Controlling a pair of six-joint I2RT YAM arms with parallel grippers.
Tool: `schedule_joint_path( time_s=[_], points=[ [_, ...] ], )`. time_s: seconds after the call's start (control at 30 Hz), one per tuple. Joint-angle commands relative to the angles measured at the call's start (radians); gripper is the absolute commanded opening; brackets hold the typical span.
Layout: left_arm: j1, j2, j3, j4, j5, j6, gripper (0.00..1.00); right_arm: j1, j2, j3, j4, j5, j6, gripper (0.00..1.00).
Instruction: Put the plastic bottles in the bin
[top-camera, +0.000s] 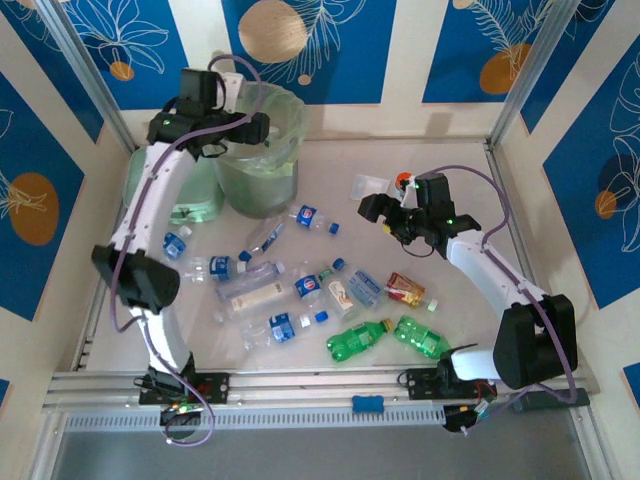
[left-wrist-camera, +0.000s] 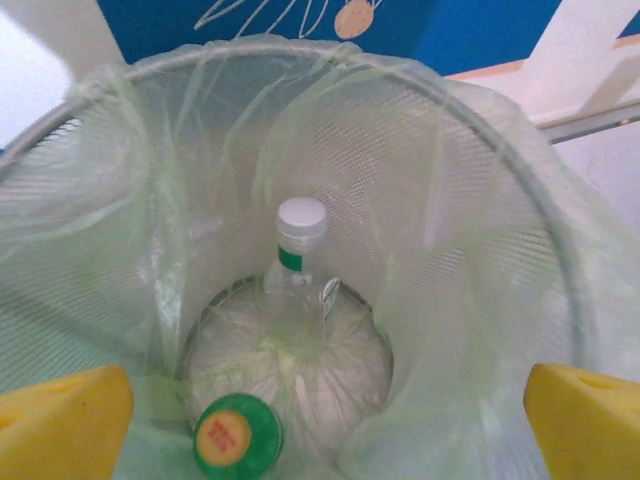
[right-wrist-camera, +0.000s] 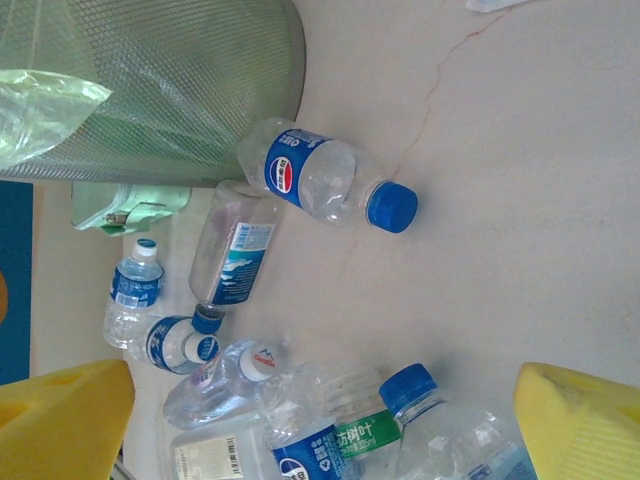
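Two bottles sit inside the bin, right under my left arm's jaws, which stand wide apart and empty. About a dozen more lie scattered on the surface, mid-frame in the top view. My right arm is nearer to them, jaws also apart and holding nothing. In the right wrist view the blue-capped bottle lies up-frame of the jaws, long axis nearly left to right, cap rightward. I judge the wrist needs turning to straddle it.

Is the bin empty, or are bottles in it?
Not empty: inside the round grey-green mesh bin with pale green liner sit a clear white-capped plastic bottle and a green-capped bottle.
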Motion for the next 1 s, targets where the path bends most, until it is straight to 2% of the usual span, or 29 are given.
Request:
schedule_joint_path(
  time_s=[0.0, 0.23, 0.43, 0.57, 0.8, 0.97],
  points=[
    [0.024, -0.139, -0.128, 0.046, -0.026, -0.025, 1.00, 0.011, -0.018, 0.029, -0.005, 0.023, -0.027, 0.99],
    [0.106, -0.421, -0.519, 0.188, -0.057, -0.116, 1.00, 0.021, -0.019, 0.026, 0.005, 0.036, -0.030, 0.99],
    [0.248, -0.609, -0.851, 0.266, -0.071, -0.226, 1.00, 0.028, -0.012, 0.025, 0.013, 0.038, -0.032, 0.99],
    [0.327, -0.676, -1.027, 0.310, -0.076, -0.282, 1.00, 0.030, -0.003, 0.026, 0.013, 0.035, -0.030, 0.99],
    [0.398, -0.668, -1.252, 0.472, -0.100, -0.346, 1.00, 0.038, 0.009, 0.025, 0.019, 0.029, -0.014, 0.99],
    [0.460, -0.526, -1.218, 0.499, -0.081, -0.342, 1.00, 0.042, 0.000, 0.028, 0.001, 0.037, -0.016, 0.99]
  ],
)
